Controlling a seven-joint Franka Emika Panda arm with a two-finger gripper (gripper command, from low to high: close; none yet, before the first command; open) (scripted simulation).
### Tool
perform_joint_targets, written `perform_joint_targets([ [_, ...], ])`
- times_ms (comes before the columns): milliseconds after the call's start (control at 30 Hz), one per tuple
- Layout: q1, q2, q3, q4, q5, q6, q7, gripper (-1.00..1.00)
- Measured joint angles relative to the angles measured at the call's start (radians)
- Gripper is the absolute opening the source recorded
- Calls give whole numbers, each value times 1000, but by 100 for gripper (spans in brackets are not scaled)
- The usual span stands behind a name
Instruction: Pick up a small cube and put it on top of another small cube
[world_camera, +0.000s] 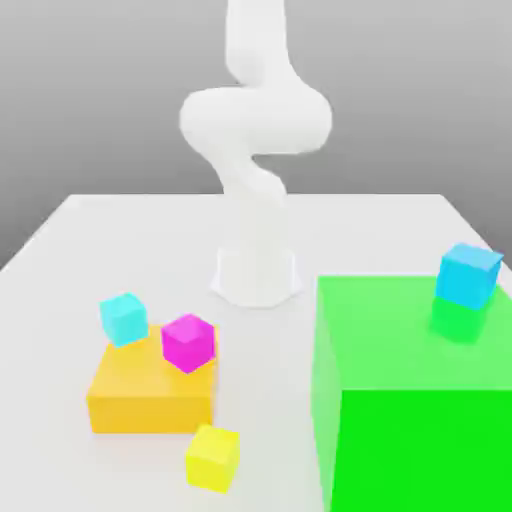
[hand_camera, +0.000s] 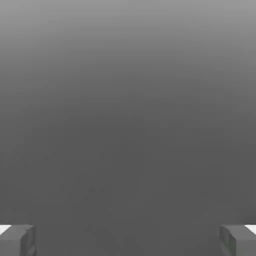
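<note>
Outside, the yellow cube (world_camera: 212, 459) and magenta cube (world_camera: 188, 343) — at hand, end effector (hand_camera: 128, 241) spread apart.

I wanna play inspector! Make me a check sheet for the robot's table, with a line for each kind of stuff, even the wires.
Surface: pale, flat table, nothing spilled that I can see
Job's things: yellow cube near the orange block; magenta cube at that block, its exact resting place hard to tell
Clutter: cyan cube by the orange block's far edge; blue cube at the big green block
Gripper: jaws open, nothing between them
Cables: nothing seen
Surroundings: plain grey backdrop behind the white arm
</note>
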Motion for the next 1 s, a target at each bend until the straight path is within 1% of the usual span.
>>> perform_joint_targets([
  [267, -61, 297, 22, -89, -40, 141, 80, 0],
  [500, -95, 551, 18, -166, -61, 262, 139, 0],
  [633, -111, 695, 10, -210, -51, 332, 158, 0],
  [767, -123, 838, 14, -254, -15, 403, 157, 0],
  [967, -121, 1055, 8, -234, -12, 565, 163, 0],
  [1000, -119, 1078, 6, -230, -14, 584, 164, -100],
])
